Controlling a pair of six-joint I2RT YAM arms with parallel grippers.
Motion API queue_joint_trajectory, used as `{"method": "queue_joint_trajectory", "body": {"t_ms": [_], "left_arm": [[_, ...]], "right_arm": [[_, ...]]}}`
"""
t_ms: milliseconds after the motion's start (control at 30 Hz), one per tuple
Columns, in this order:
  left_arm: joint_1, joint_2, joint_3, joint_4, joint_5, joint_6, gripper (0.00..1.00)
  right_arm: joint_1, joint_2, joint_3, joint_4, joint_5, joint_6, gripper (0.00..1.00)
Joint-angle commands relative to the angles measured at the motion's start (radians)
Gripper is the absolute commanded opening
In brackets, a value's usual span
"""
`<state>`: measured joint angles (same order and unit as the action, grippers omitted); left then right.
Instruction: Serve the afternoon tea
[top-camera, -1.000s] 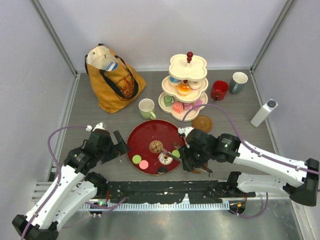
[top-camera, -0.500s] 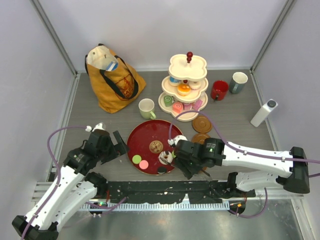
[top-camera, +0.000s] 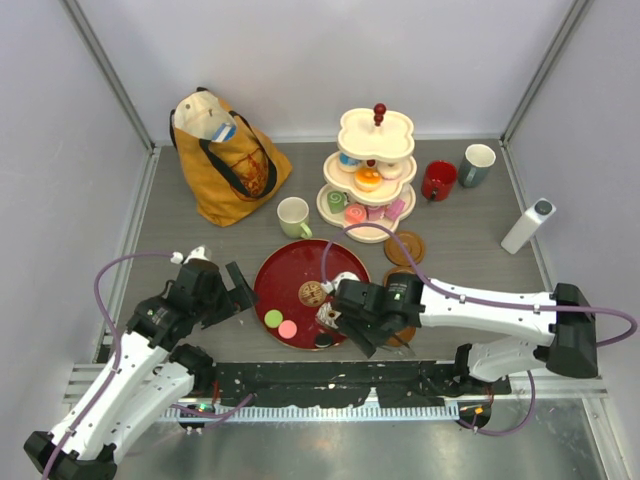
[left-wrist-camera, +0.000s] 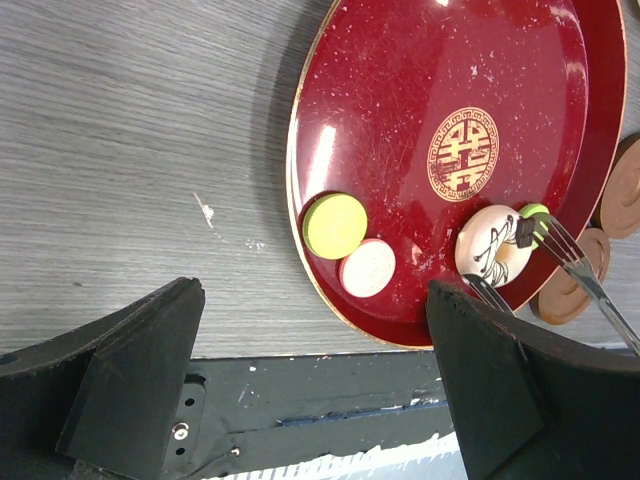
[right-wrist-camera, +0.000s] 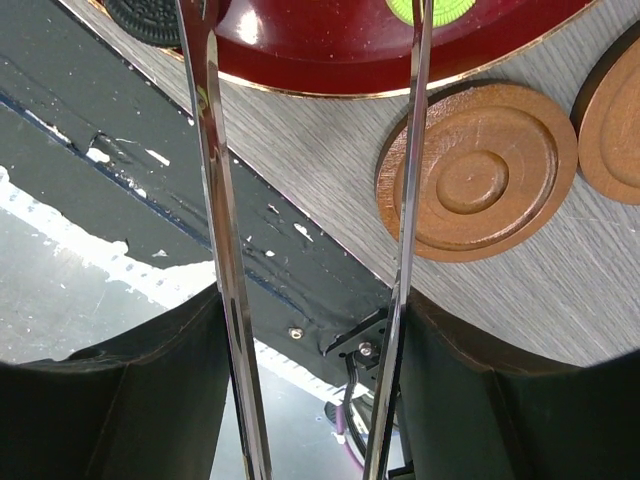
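Mostly the toy pastries (top-camera: 367, 180) sit in two places: on a cream three-tier stand (top-camera: 352, 135), and on the round dark-red tray (top-camera: 290, 275) at the stand's 7 o'clock, nearer the arms. The stand's lower tiers carry small pieces in orange, pink, teal and white.

Seen from above, a yellow-green macaron (left-wrist-camera: 335, 224) and a pale pink macaron (left-wrist-camera: 367, 267) lie touching at the tray's 7 o'clock. A white donut (left-wrist-camera: 490, 255) with dark drizzle lies at 5 o'clock with a bright green piece (left-wrist-camera: 535, 211) at its edge. A dark sandwich cookie (right-wrist-camera: 145, 20) lies by the rim at about 6.

The red mug (top-camera: 438, 180) and grey-blue mug (top-camera: 477, 163) stand at the stand's 3 o'clock, and the pale green mug (top-camera: 293, 216) at its 8.

The right gripper (right-wrist-camera: 312, 300) holds metal tongs (right-wrist-camera: 215, 200), its fingers (right-wrist-camera: 110, 400) pressing their two arms. The forked tips sit beside the donut — whether they pinch it I cannot tell. The left gripper (left-wrist-camera: 315, 292) hangs at the tray's 9 o'clock, jaws spread wide, holding nothing.
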<state>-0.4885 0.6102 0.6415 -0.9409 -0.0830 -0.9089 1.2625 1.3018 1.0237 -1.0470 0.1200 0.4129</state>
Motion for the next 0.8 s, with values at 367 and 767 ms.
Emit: {"method": "queue_joint_trajectory", "body": {"t_ms": [367, 767], "left_arm": [[0.005, -0.017, 0.020, -0.001, -0.015, 0.001, 1.00], [0.005, -0.039, 0.018, 0.007, -0.015, 0.001, 1.00]], "right_arm": [[0.008, -0.007, 0.170, -0.061, 0.142, -0.006, 0.48], [-0.314, -0.122, 0.387, 0.053, 0.233, -0.058, 0.43]]}}
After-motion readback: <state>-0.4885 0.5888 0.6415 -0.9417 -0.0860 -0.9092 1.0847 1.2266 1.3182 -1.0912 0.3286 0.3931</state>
